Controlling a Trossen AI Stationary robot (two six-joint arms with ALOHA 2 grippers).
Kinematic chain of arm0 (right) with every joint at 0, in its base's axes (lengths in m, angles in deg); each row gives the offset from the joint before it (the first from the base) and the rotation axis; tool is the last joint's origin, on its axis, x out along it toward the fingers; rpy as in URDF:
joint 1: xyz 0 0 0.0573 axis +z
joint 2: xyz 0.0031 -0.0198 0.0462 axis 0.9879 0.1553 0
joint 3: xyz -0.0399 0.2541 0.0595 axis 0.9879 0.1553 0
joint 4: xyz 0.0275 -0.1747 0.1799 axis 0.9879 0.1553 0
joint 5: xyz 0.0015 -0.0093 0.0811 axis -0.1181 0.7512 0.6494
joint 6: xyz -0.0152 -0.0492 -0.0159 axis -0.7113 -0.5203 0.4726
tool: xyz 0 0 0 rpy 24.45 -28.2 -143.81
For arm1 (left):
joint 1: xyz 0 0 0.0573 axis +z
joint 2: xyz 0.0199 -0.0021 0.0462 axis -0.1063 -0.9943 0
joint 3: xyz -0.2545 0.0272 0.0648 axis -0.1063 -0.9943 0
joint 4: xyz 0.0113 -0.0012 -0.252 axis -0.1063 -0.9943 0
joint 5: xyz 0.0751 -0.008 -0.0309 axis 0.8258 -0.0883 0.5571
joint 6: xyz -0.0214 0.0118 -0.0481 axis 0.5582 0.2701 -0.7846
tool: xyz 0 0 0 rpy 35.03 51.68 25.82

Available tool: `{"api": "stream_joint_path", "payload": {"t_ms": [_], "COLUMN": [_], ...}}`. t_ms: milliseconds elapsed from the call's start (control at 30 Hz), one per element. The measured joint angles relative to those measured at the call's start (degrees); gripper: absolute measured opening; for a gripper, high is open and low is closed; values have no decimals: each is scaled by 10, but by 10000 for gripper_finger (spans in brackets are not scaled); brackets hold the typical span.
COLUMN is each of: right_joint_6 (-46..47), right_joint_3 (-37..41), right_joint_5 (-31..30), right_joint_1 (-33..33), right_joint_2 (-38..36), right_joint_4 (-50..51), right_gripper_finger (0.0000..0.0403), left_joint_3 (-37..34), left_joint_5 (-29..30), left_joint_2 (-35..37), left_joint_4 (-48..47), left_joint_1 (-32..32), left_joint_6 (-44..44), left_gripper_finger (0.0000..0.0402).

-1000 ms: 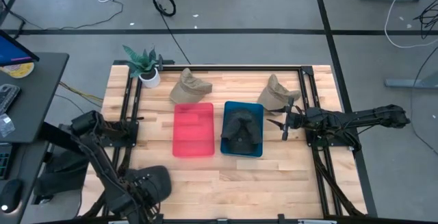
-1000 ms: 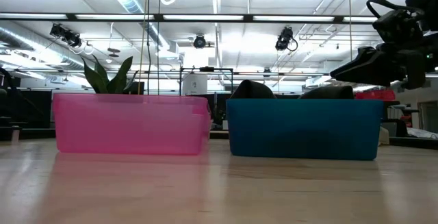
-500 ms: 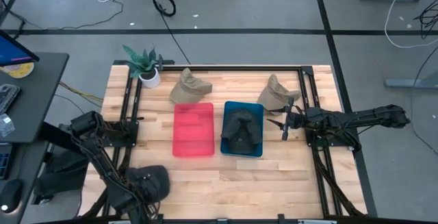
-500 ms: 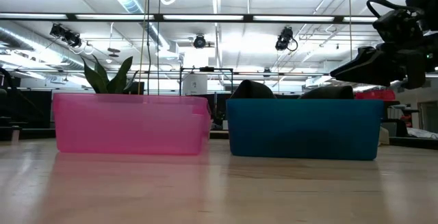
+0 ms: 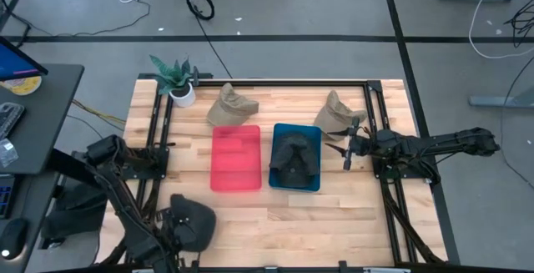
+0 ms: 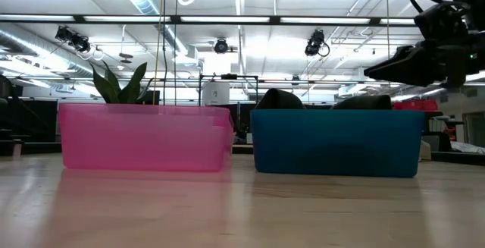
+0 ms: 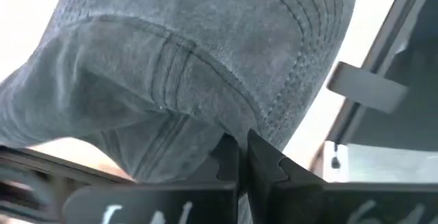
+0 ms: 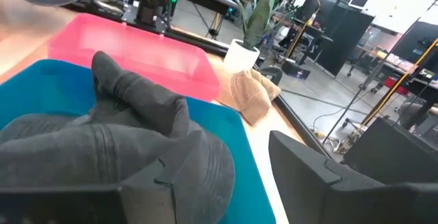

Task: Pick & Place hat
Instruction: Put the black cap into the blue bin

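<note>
Left hand (image 7: 239, 157) is clamped fully shut on the edge of a dark grey hat (image 5: 193, 223), which sits right in front of its fingers at the bench's (image 5: 334, 214) near-left corner. Can't tell which way its brim points. Right hand (image 5: 346, 149) hangs partly open, holding nothing, just beside the blue bin (image 5: 313, 181). Count: four hats total, two dark and two tan, plus two bins.

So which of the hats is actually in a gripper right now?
The dark grey hat at the table's near-left corner: the left gripper is shut on it. Another dark one lies in the blue bin; two tan ones sit untouched.
</note>
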Motion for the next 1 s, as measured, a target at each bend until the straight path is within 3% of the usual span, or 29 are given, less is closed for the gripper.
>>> {"api": "stream_joint_path", "payload": {"t_ms": [200, 333, 533, 733, 867, 1000], "right_joint_6": [32, 30, 42, 175, 321, 325], "right_joint_3": [0, 0, 0, 0, 0, 0], "right_joint_5": [0, 0, 0, 0, 1, 1], "right_joint_1": [0, 0, 0, 0, 1, 1], "right_joint_2": [0, 0, 0, 0, 0, 1], "right_joint_4": [0, 0, -1, -34, -60, -93], "right_gripper_finger": [173, 173, 173, 173, 173, 173], "left_joint_3": [32, 47, 55, 55, 55, 55], "left_joint_5": [57, 112, 150, 165, 169, 220], "left_joint_2": [0, 0, 0, 0, 0, 0], "left_joint_4": [-106, -111, -94, -89, -76, -51], "left_joint_1": [48, 91, 137, 176, 193, 198], "left_joint_6": [127, 226, 397, 540, 624, 705], "left_gripper_finger": [4, 4, 4, 4, 4, 4]}}
